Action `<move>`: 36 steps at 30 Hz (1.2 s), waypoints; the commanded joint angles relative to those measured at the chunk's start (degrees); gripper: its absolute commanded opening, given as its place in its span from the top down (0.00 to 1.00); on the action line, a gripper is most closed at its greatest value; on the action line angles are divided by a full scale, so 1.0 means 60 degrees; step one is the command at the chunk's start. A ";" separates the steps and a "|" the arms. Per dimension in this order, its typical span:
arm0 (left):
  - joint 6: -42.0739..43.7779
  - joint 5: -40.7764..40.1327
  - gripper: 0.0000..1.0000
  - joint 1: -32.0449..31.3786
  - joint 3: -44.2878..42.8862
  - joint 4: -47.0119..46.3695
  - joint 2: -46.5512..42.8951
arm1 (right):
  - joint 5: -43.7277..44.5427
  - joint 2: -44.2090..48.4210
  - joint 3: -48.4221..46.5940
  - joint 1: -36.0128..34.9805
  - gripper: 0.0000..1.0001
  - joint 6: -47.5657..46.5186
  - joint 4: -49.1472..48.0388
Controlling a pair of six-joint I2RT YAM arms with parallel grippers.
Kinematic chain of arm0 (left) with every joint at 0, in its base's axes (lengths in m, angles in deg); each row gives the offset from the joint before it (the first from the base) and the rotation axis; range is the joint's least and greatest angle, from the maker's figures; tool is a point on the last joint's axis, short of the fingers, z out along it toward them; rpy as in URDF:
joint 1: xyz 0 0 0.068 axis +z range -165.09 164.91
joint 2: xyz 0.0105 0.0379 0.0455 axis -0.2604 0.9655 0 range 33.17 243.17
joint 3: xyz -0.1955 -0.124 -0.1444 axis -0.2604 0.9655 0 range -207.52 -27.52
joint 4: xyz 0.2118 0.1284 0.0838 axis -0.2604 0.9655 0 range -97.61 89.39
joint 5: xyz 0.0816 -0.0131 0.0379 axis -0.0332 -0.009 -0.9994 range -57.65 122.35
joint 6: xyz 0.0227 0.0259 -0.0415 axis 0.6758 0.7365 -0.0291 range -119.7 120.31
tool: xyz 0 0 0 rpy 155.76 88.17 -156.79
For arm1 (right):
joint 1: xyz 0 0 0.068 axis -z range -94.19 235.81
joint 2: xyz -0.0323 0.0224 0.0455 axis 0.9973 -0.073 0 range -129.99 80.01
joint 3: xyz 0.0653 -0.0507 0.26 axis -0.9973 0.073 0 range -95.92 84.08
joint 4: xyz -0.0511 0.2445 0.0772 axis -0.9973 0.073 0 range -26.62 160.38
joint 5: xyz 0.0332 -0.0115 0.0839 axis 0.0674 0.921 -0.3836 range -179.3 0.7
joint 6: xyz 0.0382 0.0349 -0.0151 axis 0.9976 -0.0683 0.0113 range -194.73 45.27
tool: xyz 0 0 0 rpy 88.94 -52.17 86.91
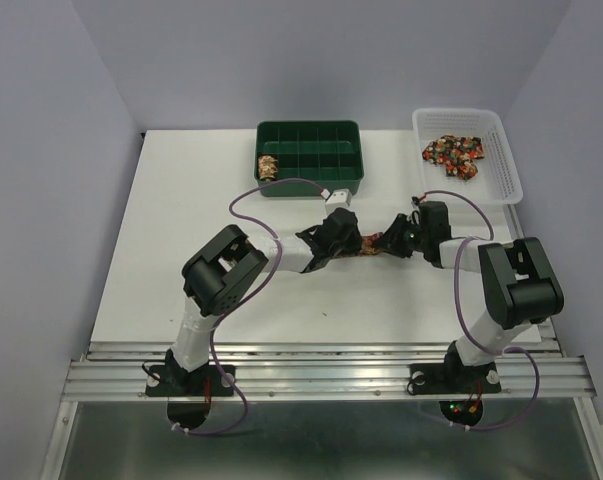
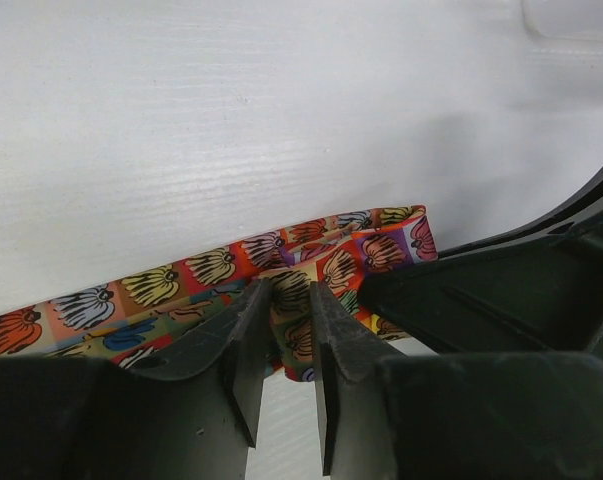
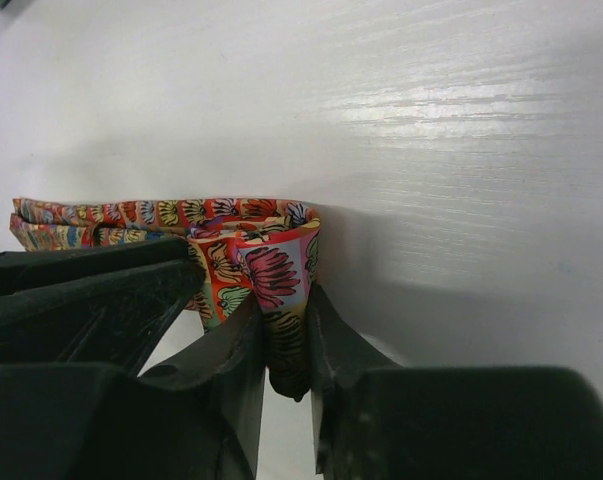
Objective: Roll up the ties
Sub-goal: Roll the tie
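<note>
White table (image 1: 171, 240), midway between its edges | left gripper (image 2: 286, 305) and right gripper (image 3: 286, 330) both pinch tie (image 2: 211, 265) | we want it taut, wound evenly.

Through my left wrist camera, my left gripper (image 2: 289, 300) sits at the bottom centre of the frame. Its two black fingers (image 2: 249, 335) are nearly together, pinching a fold of the tie (image 2: 206, 272). The tie, printed in red, orange, yellow and blue squares, runs from the lower left edge to centre right across the white tabletop (image 2: 231, 120). A black robot part (image 2: 501, 290) crowds the right side, overlapping the tie's end.
</note>
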State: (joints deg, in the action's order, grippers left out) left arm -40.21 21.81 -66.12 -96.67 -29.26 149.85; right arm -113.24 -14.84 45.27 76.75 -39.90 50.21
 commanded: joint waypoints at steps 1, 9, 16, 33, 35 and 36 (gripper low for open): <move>0.0189 -0.0015 0.66 -0.0036 -0.0297 -0.0010 0.0036 | 0.0548 -0.0144 0.0257 -0.0043 0.82 -0.0107 0.0554; 0.0350 -0.0028 0.66 -0.0036 0.0389 0.0136 -0.1076 | 0.1249 0.0542 0.0184 -0.0028 0.99 -0.0092 0.0991; 0.0029 -0.1434 0.66 0.0052 0.2703 0.0531 -0.3885 | 0.2934 0.1876 -0.0343 -0.0043 0.99 -0.0268 0.2940; 0.0204 -0.1232 0.64 0.2688 0.4142 0.0840 -0.4024 | 0.4503 0.2083 -0.1618 -0.0043 0.99 -0.1220 0.4963; 0.0189 -0.1026 0.66 0.2777 0.3922 0.0913 -0.3644 | 0.4504 0.2010 -0.1589 -0.0057 0.99 -0.1220 0.4890; 0.0175 -0.0866 0.67 0.2777 0.3893 0.0927 -0.3555 | 0.4503 0.1966 -0.1603 -0.0057 0.99 -0.1249 0.4847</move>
State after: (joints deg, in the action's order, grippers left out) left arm -40.36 14.40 -50.05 -70.40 -23.78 126.57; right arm -88.63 -3.43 38.76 76.45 -45.65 78.36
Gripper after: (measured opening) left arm 0.341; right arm 0.242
